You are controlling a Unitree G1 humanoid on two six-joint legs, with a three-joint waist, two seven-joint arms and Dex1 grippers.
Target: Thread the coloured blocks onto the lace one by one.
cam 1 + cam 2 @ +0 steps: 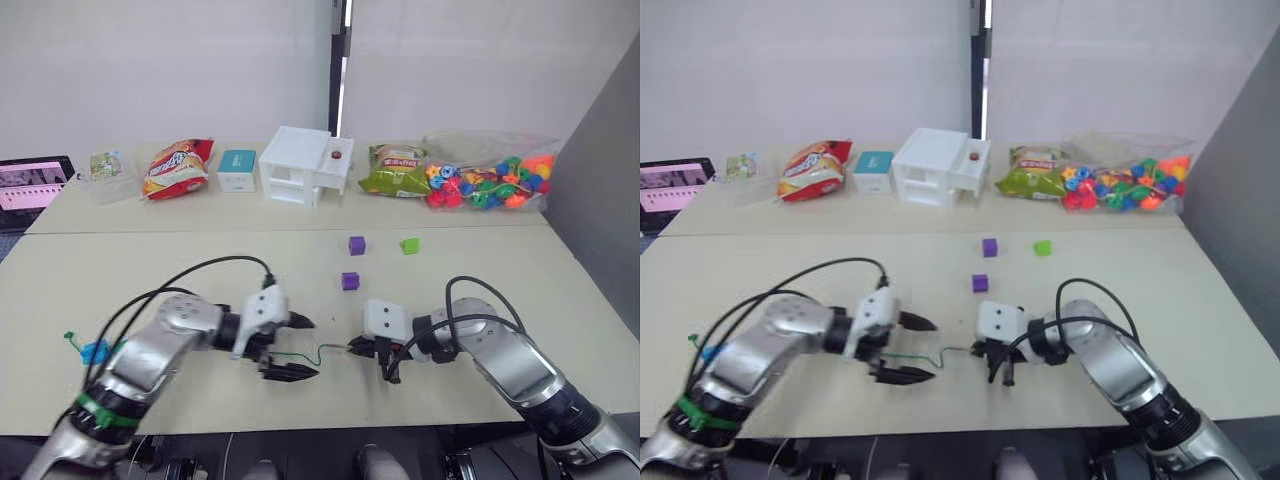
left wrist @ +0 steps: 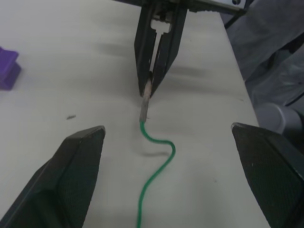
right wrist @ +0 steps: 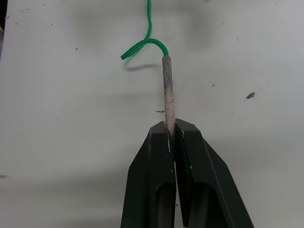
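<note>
Two grippers sit close together near the table's front edge. Right gripper (image 3: 171, 135) has its black fingers pinched shut on the stiff pale tip of the thin green lace (image 2: 156, 166), probably to keep the lace steady so the left gripper can take it. Left gripper (image 1: 290, 347) is spread wide either side of the cord, holding nothing. Further back, loose on the beige table (image 1: 200, 250): two small purple plastic cubes (image 1: 350, 281) and a light green cube (image 1: 409, 245).
</note>
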